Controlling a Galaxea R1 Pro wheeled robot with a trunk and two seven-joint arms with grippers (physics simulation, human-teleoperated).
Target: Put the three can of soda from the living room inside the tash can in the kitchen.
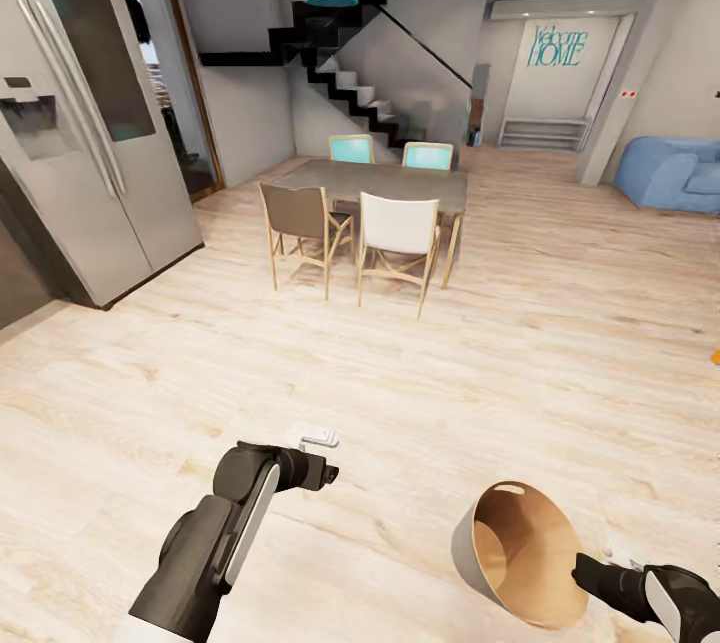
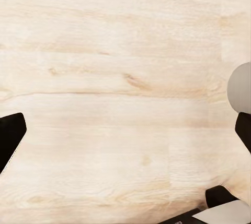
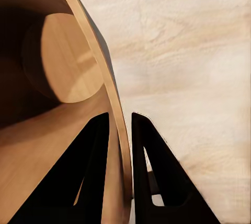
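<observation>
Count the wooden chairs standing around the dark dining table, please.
4: a brown-backed chair and a white-backed chair on the near side, two turquoise-backed chairs on the far side. Others may be hidden.

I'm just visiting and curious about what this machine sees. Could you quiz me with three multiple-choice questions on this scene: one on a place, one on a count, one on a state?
1. Where is the fridge?
A. at the view's left
B. beside the sofa
C. under the stairs

2. How many chairs stand at the table?
A. two
B. four
C. six

3. What is the right claw doing?
A. hanging open
B. gripping the bin's rim
C. holding a can

Answers:
1 A, the steel doors fill the head view's left.
2 B, two turquoise behind, a brown and a white in front.
3 B, one finger sits inside the wall, one outside.
</observation>
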